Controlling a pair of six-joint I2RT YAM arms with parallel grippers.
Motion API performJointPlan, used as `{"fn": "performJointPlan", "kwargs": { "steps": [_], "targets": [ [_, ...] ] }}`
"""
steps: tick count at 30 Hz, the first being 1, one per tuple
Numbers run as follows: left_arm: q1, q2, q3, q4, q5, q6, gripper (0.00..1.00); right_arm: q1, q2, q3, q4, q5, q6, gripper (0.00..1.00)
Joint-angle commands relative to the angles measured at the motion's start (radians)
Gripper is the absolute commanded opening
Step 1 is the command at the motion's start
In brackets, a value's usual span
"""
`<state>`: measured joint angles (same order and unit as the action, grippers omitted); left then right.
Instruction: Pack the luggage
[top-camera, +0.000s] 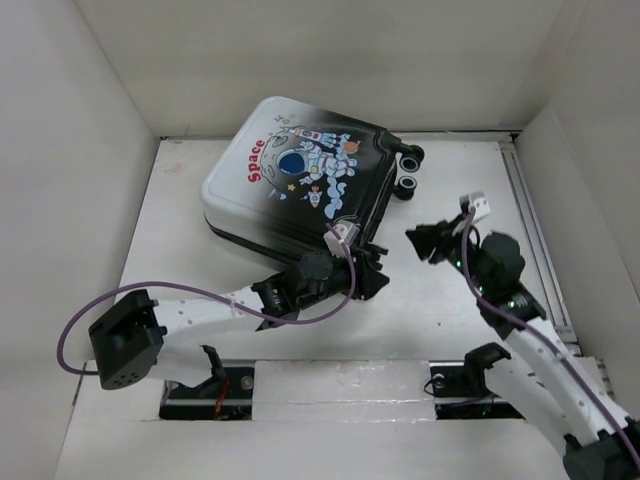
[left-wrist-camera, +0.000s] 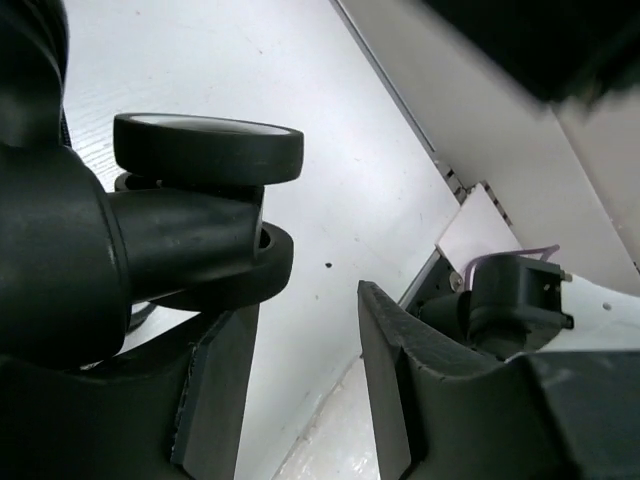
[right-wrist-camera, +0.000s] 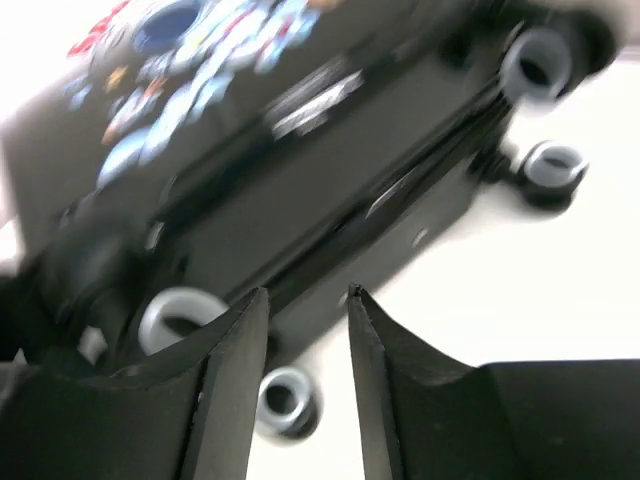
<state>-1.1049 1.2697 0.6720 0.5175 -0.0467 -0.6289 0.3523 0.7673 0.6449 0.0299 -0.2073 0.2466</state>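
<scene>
White counter (top-camera: 440, 300) is spread across the frame, and the luggage (top-camera: 295, 185) is found lying flat on it at upper centre, astronaut side up, with the shell shut as far as can be seen. Packing is judged to be largely done, since no loose items are spotted outside the case. Whether the zip is closed cannot be made out, so sealing it may be left. The left tool (top-camera: 368, 272) is placed at the case's lower right corner, fingers parted, nothing gripped, a wheel (left-wrist-camera: 205, 148) just beside one finger. The right tool (top-camera: 425, 240) is held off to the right, jaws apart and empty.
</scene>
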Motion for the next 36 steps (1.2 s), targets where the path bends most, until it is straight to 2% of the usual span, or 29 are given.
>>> {"fn": "performJointPlan", "kwargs": {
  "steps": [1,3,7,10,11,13,14,17,22,24,28,30,36],
  "targets": [
    [0.033,0.071,0.106,0.024,-0.062,0.023,0.41,0.077,-0.117,-0.202,-0.024,0.038,0.080,0.42],
    [0.045,0.094,0.145,0.024,-0.062,0.023,0.41,0.108,-0.205,-0.258,-0.033,0.039,0.089,0.33],
    [0.045,0.128,0.219,0.009,-0.088,0.052,0.41,0.189,-0.275,-0.364,0.048,-0.049,0.100,0.30],
    [0.045,0.138,0.256,0.000,-0.097,0.064,0.41,0.263,-0.280,-0.454,0.226,-0.092,0.100,0.35],
    [0.045,0.148,0.268,-0.001,-0.097,0.064,0.41,0.295,-0.266,-0.480,0.361,-0.081,0.100,0.37],
    [0.045,0.148,0.277,-0.001,-0.087,0.064,0.41,0.319,-0.194,-0.543,0.505,-0.061,0.089,0.45],
    [0.045,0.148,0.278,-0.001,-0.069,0.055,0.41,0.320,-0.162,-0.554,0.619,-0.050,0.074,0.46],
    [0.045,0.109,0.235,-0.001,-0.030,0.031,0.42,0.333,-0.016,-0.568,0.763,0.000,0.045,0.48],
    [0.027,-0.090,0.109,0.035,-0.001,0.006,0.42,0.343,0.200,-0.577,1.056,0.020,0.033,0.49],
    [0.017,-0.197,0.060,0.035,-0.014,0.006,0.43,0.343,0.289,-0.556,1.088,0.020,-0.002,0.49],
    [0.017,-0.360,-0.006,-0.080,-0.082,0.006,0.45,0.353,0.348,-0.512,1.091,0.068,-0.050,0.49],
    [0.017,-0.406,-0.052,-0.126,-0.136,-0.005,0.46,0.364,0.357,-0.498,1.081,0.117,-0.072,0.50],
    [0.017,-0.486,-0.141,-0.234,-0.258,-0.015,0.46,0.364,0.437,-0.455,1.090,0.117,-0.093,0.52]
  ]
}}
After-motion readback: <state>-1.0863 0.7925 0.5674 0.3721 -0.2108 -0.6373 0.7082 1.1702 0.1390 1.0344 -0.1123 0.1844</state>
